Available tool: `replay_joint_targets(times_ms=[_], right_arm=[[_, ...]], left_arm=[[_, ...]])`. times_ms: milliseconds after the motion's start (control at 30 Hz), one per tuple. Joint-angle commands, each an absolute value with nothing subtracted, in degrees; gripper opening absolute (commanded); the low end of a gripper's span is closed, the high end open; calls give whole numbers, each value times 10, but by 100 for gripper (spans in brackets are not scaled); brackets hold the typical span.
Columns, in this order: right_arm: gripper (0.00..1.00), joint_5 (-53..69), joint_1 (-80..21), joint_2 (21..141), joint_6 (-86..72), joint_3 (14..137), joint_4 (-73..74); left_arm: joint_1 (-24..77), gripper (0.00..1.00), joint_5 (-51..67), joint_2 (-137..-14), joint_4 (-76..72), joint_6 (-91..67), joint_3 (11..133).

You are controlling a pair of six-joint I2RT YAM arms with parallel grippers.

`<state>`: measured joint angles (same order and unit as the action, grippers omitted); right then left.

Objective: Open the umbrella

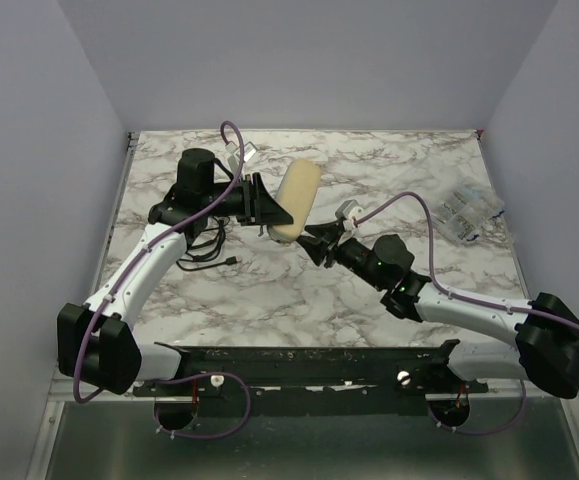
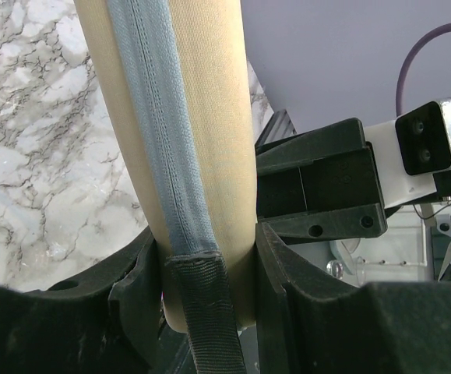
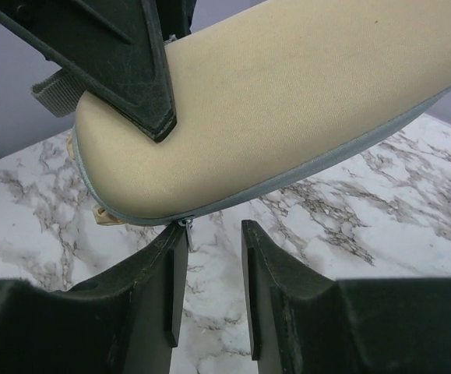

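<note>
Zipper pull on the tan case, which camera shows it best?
Right wrist: the zipper pull hangs close-up under the tan case, by the right gripper. Left wrist shows only the zipper seam; top view, too small.

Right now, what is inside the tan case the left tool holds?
Nothing inside shows: the tan case is closed along its grey zipper wherever visible. Only its small zip pull hangs out, by the right tool.

Beige zip case [image 1: 296, 200] is held up over mid-worktop [image 1: 299, 300] and blocks the centre. Left gripper [image 1: 272, 210] clamps its side. Right gripper [image 1: 314, 238] sits at its near end, jaws slightly apart. Black cable [image 1: 209, 248] lies toward left edge, clear packet [image 1: 466, 208] by right edge. Far strip and near-centre are passable.
</note>
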<state>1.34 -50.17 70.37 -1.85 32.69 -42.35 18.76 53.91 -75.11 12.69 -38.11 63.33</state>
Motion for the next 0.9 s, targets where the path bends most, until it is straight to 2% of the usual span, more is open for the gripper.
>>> replay_joint_targets(times_ms=[0, 100, 333, 400, 600, 867], right_arm=[[38, 24, -509, 713, -16, 346, -439], [32, 21, -511, 713, -13, 349, -434], [12, 21, -512, 706, -9, 357, -409], [2, 27, -512, 704, -6, 356, -402], [1, 20, -512, 693, -8, 347, -382], [1, -70, -512, 683, -16, 337, -359]], left_arm=[[191, 0, 541, -737, 112, -370, 661], [191, 0, 541, -739, 113, -370, 662], [191, 0, 538, -744, 116, -369, 662], [191, 0, 533, -745, 121, -366, 664], [191, 0, 528, -751, 135, -361, 669], [192, 0, 526, -752, 141, -357, 671]])
